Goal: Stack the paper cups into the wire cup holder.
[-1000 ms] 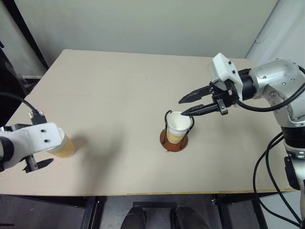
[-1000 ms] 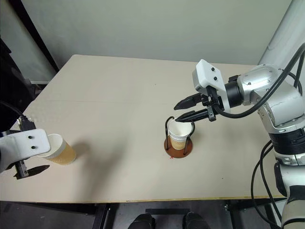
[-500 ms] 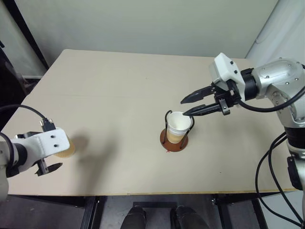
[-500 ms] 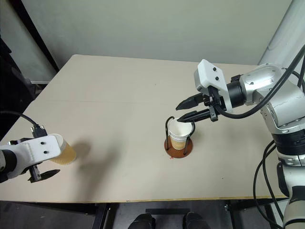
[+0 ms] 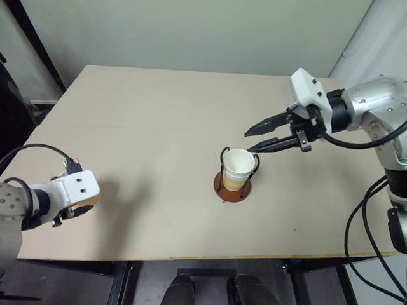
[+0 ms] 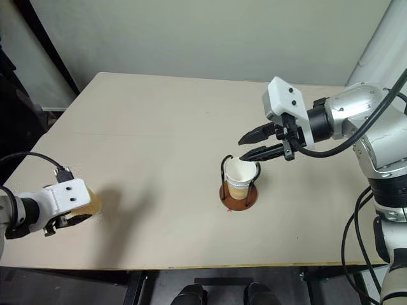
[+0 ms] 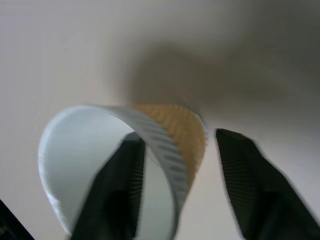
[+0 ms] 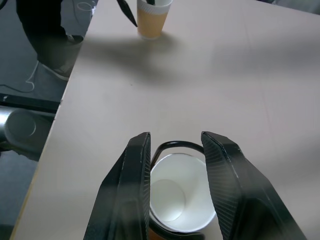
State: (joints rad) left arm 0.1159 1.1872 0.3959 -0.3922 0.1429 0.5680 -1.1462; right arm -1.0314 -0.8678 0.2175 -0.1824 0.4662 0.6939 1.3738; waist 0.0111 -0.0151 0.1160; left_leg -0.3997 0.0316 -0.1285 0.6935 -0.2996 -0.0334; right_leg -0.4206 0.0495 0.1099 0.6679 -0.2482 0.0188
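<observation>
Holder: wire cup holder (image 5: pixel 234 185) stands right of the table's middle; reddish-brown disc base, black wire loops upright.
Cup in holder: paper cup (image 5: pixel 238 168) sits upright between the loops, white mouth open upward, tan side showing lower down.
Second cup: ribbed paper cup (image 7: pixel 150 150) at the table's near left edge, well apart from the holder; it stands upright in the right wrist view (image 8: pixel 152 17).
Left gripper (image 7: pixel 182 180): at that cup; one finger (image 7: pixel 117 190) inside the white mouth, the other (image 7: pixel 250 180) outside, a gap showing between it and the ribbed wall. Jaws partly open, straddling the wall; cannot tell whether they pinch it.
Right gripper (image 5: pixel 254 140): hovers just above and beside the holder's cup, pointing left. Jaws partly open, empty, one finger (image 8: pixel 127 190) either side of the rim seen from the wrist.
Table (image 5: pixel 159 114): pale tan top.
</observation>
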